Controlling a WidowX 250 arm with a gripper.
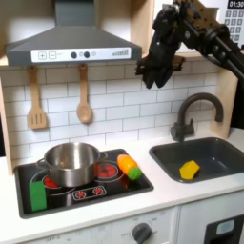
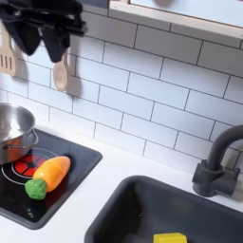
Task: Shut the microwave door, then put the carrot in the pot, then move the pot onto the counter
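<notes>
**A:** ok so where's the carrot [image 1: 129, 168] rn relative to the pincer [image 1: 155, 69]?

**B:** Way below it. In the first exterior view the pincer hangs up high near the hood, fingers pointing down, well apart from everything on the hob [image 1: 105, 193]. Carrot lies flat on the hob just beside the pot [image 1: 71, 163], on the pot's right in both exterior views, not touching it afaict.

**A:** long axis?

**B:** In the second exterior view it runs diagonal: green end toward the hob's front edge, orange end pointing back and to the second exterior view's right. So imo the pincer has to drop down and a bit toward the pot, then close across the short width, not along the length.

**A:** pincer apart or together?

**B:** Partly apart. It's a dark blob in the first exterior view, but the second shows two separate fingers. Nothing clamped in it tho, looks empty.

**A:** pot?

**B:** Sitting on the left burner, empty inside as far as I can see. Short hop from carrot to pot, so the drop's the easy part I reckon. Microwave door isn't something I can make out, just a keypad corner [image 1: 234, 8] top right.
</notes>
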